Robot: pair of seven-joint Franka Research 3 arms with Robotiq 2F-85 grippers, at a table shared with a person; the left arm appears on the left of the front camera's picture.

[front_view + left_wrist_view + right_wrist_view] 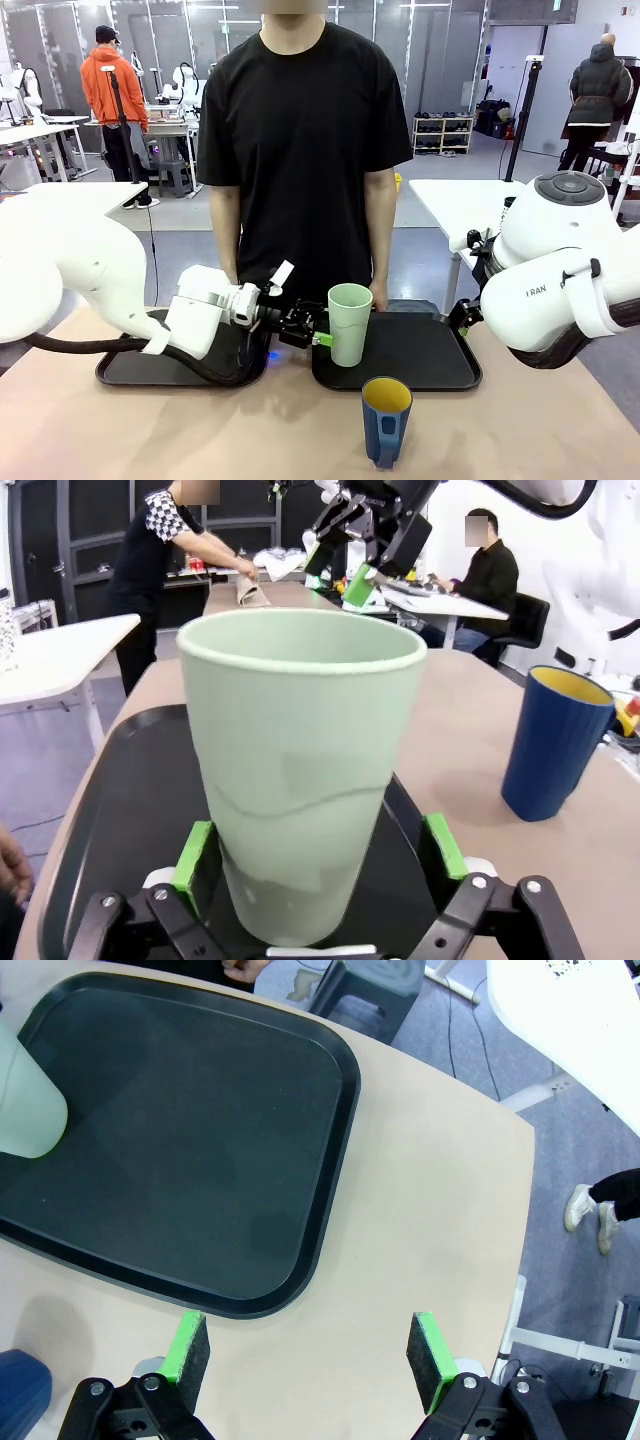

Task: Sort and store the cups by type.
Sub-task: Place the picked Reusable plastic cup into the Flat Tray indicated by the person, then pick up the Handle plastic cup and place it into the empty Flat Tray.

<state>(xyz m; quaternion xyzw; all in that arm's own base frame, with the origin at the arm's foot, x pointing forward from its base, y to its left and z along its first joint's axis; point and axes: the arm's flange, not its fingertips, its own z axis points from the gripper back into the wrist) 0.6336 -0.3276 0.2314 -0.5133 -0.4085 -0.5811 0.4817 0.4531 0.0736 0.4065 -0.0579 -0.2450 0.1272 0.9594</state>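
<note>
The tall pale mint-green plastic tumbler [350, 325] stands upright in the flat black tray on the right [425, 352], near its left edge. The short dark blue mug with a yellow inside [386, 420] stands on the tan table [180, 430], just in front of that tray. A second black tray [120, 374] lies to the left, and my left arm [90, 280] reaches low across it. My left gripper [320, 855] has one green pad [196, 852] on each side of the tumbler, down near its bottom. There is a gap at one pad. The other may be touching; I cannot tell. My right gripper [308, 1360] hangs over the table beside the right tray's edge, jaws wide, holding nothing.
</note>
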